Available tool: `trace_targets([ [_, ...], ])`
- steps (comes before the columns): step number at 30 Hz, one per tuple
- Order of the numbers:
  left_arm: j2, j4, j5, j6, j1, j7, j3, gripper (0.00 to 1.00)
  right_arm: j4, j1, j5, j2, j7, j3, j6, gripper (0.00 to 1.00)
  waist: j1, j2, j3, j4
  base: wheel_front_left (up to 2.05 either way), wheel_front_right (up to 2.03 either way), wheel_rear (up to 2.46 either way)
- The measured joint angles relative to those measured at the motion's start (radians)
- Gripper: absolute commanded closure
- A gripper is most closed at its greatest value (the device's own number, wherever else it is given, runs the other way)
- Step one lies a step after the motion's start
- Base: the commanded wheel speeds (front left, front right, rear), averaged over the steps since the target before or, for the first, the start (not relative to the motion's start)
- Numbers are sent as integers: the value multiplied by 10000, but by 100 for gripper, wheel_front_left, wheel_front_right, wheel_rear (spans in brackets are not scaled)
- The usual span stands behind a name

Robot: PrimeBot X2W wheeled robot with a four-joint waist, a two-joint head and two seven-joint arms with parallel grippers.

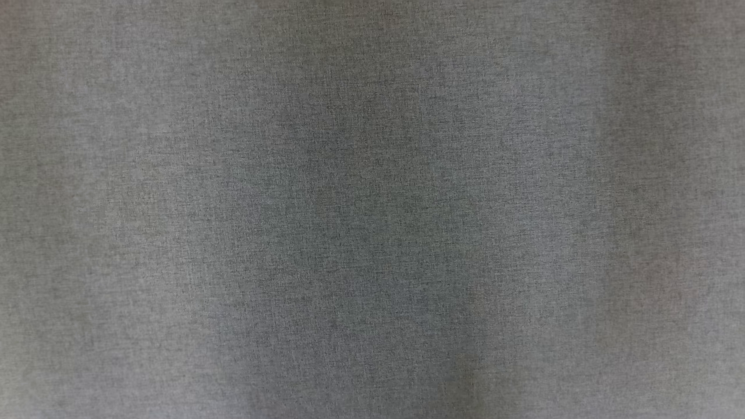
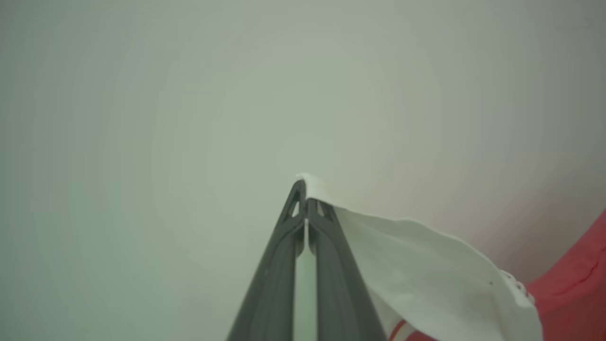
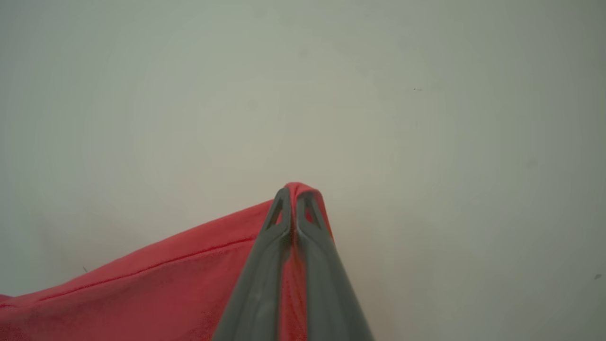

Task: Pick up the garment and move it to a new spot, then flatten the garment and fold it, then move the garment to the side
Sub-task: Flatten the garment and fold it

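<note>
The left gripper is clenched on a white corner of the garment. The right gripper is clenched on its red edge, against a pale surface.

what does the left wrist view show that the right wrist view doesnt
Left wrist view: the left gripper, its jaws shut on a white part of the garment, with a trimmed white hem beside red cloth. Right wrist view: the right gripper, its jaws shut on a red edge with a stitched seam. Both: the garment's red cloth hanging from dark fingers against a plain pale background.
</note>
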Motion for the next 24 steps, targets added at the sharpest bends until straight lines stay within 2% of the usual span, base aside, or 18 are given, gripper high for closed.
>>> trace_targets([
  [6,418,-353,-451,0,788,-731,-378,100,-604,826,1047,-291,8,635,0,100,1,0,-42,53,0,0,0],
  [13,920,-1626,-1133,19,2664,-1252,-244,100,-2301,3361,2412,-1394,25,1551,0,100,-1,-1,-585,110,0,0,0],
  [19,1636,-3969,-1856,890,5879,-1429,322,100,-4495,6418,3545,-2291,-165,1912,0,100,-2,-2,-1335,147,0,0,0],
  [22,1931,-5578,-2153,1586,7878,-1469,548,100,-5490,8134,3873,-2836,-249,1902,0,100,-3,-3,-1786,165,0,0,0],
  [24,2048,-6813,-2322,2293,9298,-1471,688,100,-6090,9207,3969,-3156,-376,1733,0,100,-3,-3,-2098,190,0,0,0],
])
